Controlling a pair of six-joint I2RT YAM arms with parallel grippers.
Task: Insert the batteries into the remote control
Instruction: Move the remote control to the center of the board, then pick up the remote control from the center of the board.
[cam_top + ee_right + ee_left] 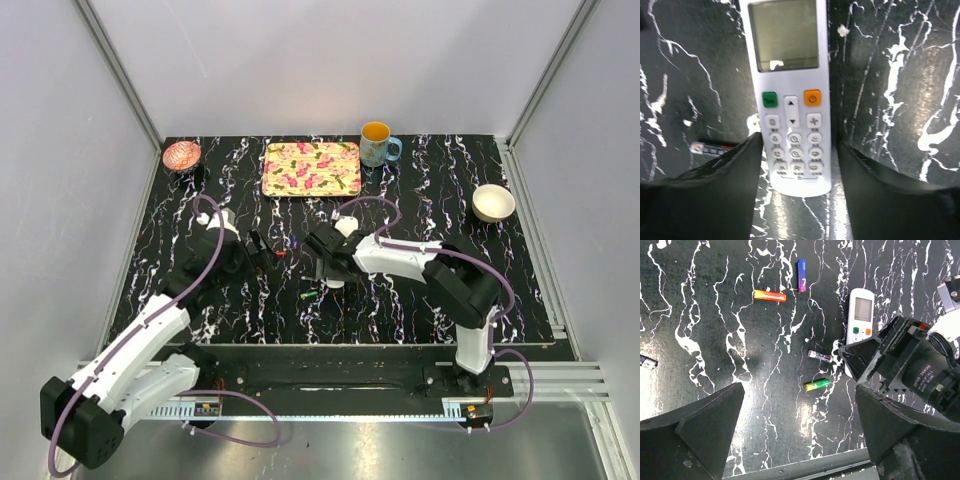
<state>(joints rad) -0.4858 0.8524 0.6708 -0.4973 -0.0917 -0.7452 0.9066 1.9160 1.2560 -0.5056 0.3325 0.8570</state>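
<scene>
Black worktop (380, 320) veined with white carries everything, walled in by pale panels. Right gripper (799, 144) hangs low over the remote control (790, 75), its jaws parted just wider than the handset and straddling the button end. Its left finger looks to be against the plastic edge while a thin dark gap shows at the right one, so nothing is clamped. The remote lies flat and face up near the middle of the worktop, screen end pointing away from that gripper. Just beside its button end lies a silver battery (819, 356). A little nearer the left wrist camera is the greenish battery (817, 385). Both are apart from the handset. Left gripper (800, 392) hovers to the left of all this, jaws spread wide and holding nothing. Farther out from it the reddish battery (769, 296) lies on its side, with a blue battery (802, 275) just beyond and another battery (647, 362) at the edge of the wrist view. Along the far edge stand a pink bowl (181, 155), a flowered tray (311, 168), a mug (376, 147) and, toward the right, a white bowl (493, 203).
</scene>
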